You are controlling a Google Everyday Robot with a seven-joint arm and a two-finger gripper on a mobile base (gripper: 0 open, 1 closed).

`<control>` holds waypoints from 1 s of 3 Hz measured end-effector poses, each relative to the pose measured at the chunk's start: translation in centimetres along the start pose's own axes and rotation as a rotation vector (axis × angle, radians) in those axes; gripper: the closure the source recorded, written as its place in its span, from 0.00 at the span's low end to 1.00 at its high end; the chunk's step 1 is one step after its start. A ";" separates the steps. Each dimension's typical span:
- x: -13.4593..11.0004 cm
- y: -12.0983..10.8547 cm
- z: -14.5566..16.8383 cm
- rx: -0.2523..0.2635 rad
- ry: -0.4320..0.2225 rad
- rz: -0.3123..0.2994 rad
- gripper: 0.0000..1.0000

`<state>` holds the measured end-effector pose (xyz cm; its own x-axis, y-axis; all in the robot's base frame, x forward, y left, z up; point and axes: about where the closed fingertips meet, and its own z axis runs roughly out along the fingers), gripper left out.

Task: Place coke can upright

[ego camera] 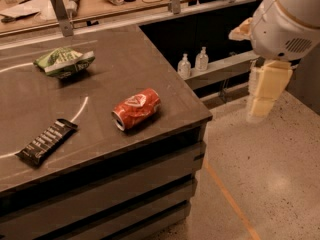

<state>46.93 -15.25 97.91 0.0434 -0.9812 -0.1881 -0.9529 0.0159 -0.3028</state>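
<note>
Speckled floor (280, 184) to the right of the dark table (150, 59), and over it hangs the gripper (262, 104), well clear of the tabletop (open or closed, cannot tell from this angle). Nearest it on the table, the coke can (136, 109) lies on its side near the front right corner. Further left sits a black candy bar (46, 142); behind, a green chip bag (64, 62).

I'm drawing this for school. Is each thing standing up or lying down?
coke can: lying on its side on the table.
green chip bag: lying crumpled.
candy bar: lying flat.
two small bottles: standing upright.
gripper: hanging right of the table, away from the can.
</note>
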 end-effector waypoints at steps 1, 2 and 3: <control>-4.2 -0.4 2.1 -0.020 -0.033 -0.184 0.00; -8.9 0.0 4.6 -0.047 -0.081 -0.353 0.00; -13.5 1.4 8.1 -0.089 -0.106 -0.490 0.00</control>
<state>47.42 -0.43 92.44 0.5176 -0.8443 -0.1386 -0.8346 -0.4625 -0.2991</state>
